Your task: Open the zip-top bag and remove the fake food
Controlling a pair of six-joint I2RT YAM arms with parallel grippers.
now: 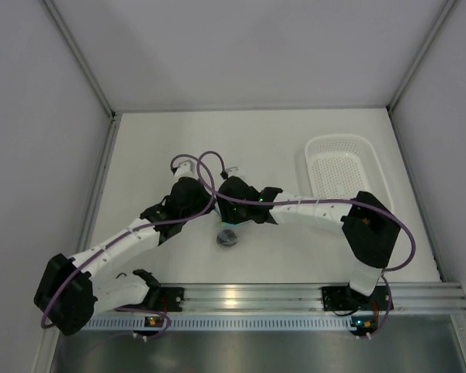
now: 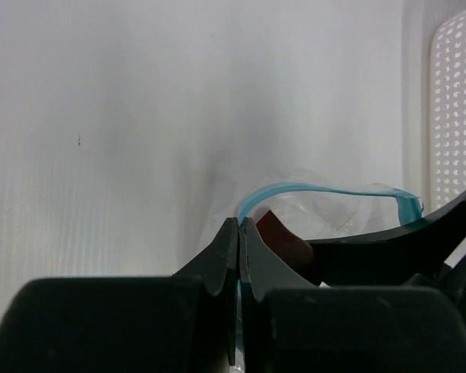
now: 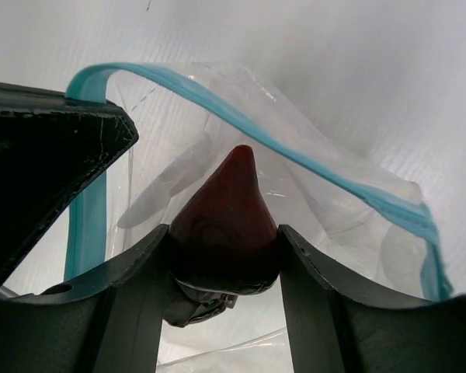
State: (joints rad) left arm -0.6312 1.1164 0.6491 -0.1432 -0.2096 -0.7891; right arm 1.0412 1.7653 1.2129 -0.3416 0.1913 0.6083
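Note:
The clear zip-top bag (image 1: 227, 237) hangs between the two grippers near the table's middle. In the left wrist view my left gripper (image 2: 239, 223) is shut on the bag's light blue zip strip (image 2: 326, 190), holding one side of the open mouth. In the right wrist view my right gripper (image 3: 225, 245) reaches into the bag (image 3: 326, 194) and is shut on the dark maroon-brown food piece (image 3: 225, 221), which also shows in the left wrist view (image 2: 283, 237). A dark crumpled bit (image 3: 190, 305) sits just under it. The orange and purple-black pieces are not in view.
The white perforated basket (image 1: 342, 167) stands at the back right and shows at the right edge of the left wrist view (image 2: 457, 109). White walls enclose the table on three sides. An aluminium rail (image 1: 248, 299) runs along the near edge.

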